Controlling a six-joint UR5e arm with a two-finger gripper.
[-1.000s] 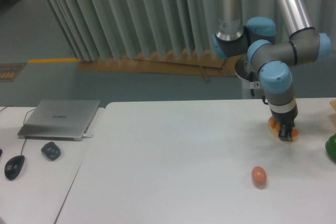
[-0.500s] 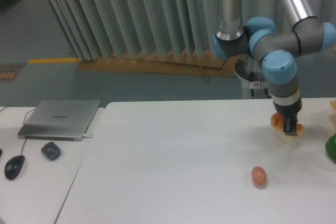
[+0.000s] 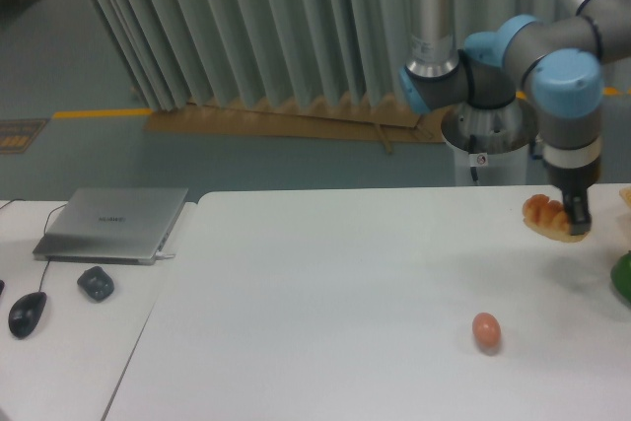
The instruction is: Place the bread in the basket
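The bread (image 3: 545,214), a small golden-orange loaf with a lumpy top and paler underside, hangs above the white table at the right. My gripper (image 3: 576,223) is shut on its right part, with the dark fingers pointing down. The loaf is clear of the tabletop. The basket is out of view.
A small brownish-orange egg (image 3: 485,330) lies on the white table (image 3: 325,313) toward the front right. A green object (image 3: 622,278) and a pale object (image 3: 625,196) poke in at the right edge. A laptop (image 3: 111,223), a dark small item (image 3: 96,283) and a mouse (image 3: 27,314) sit on the left table.
The gripper has lifted the bread off the table and carried it up and to the right. The egg has not moved.
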